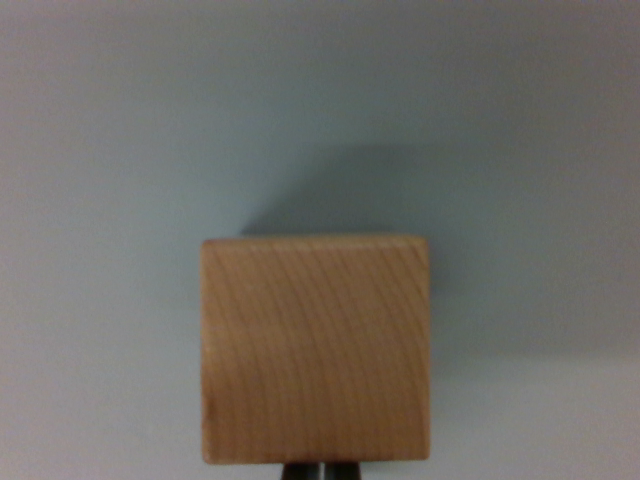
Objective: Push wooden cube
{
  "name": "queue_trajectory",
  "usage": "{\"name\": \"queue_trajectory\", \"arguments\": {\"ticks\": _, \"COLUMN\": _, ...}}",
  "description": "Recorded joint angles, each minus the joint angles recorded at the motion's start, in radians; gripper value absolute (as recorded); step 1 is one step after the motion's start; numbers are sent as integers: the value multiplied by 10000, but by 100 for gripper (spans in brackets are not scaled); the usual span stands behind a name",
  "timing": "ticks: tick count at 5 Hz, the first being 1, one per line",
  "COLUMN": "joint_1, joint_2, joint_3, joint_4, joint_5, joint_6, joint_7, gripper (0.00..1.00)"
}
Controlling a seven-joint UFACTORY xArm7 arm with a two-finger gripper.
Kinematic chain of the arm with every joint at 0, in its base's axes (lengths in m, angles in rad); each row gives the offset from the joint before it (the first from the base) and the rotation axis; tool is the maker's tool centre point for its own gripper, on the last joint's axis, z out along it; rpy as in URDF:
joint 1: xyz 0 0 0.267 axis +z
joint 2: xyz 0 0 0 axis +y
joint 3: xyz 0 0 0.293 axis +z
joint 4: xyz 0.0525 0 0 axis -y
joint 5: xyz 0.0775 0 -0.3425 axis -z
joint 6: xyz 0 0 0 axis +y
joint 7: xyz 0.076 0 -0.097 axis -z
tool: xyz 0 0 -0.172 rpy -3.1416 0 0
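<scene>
Although we search the wooden cube (pixel 316 350) for a brand, a label or any writing, we read only curved grain lines across its tan face. We count one cube in the wrist view. It sits low in the picture, at about 6 o'clock from the centre, resting on a pale blue-grey surface (pixel 110 150). Its top edge runs level, and its left and right edges stand nearly upright with softly rounded corners. A soft shadow (pixel 340 195) spreads from the cube toward 12 and 1 o'clock.

At the very bottom of the frame, at 6 o'clock below the cube, we see two dark fingertips of the gripper (pixel 320 470), one beside the other with only a thin pale line between them. They stand narrow, nearly together, and grasp nothing. They meet the cube's lower edge in the picture, though we cannot tell whether they truly touch it.

Bare surface lies around the cube toward 9, 12 and 3 o'clock, out to the borders of the frame. The widest open stretch is toward 12 o'clock.
</scene>
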Motion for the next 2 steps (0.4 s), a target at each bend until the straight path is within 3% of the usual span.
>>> {"name": "queue_trajectory", "arguments": {"ticks": 1, "joint_1": 1, "joint_2": 184, "joint_3": 7, "joint_4": 295, "joint_5": 9, "joint_6": 111, "joint_7": 8, "gripper": 100}}
{"name": "queue_trajectory", "arguments": {"ticks": 2, "joint_1": 1, "joint_2": 184, "joint_3": 7, "joint_4": 295, "joint_5": 9, "joint_6": 111, "joint_7": 8, "gripper": 100}}
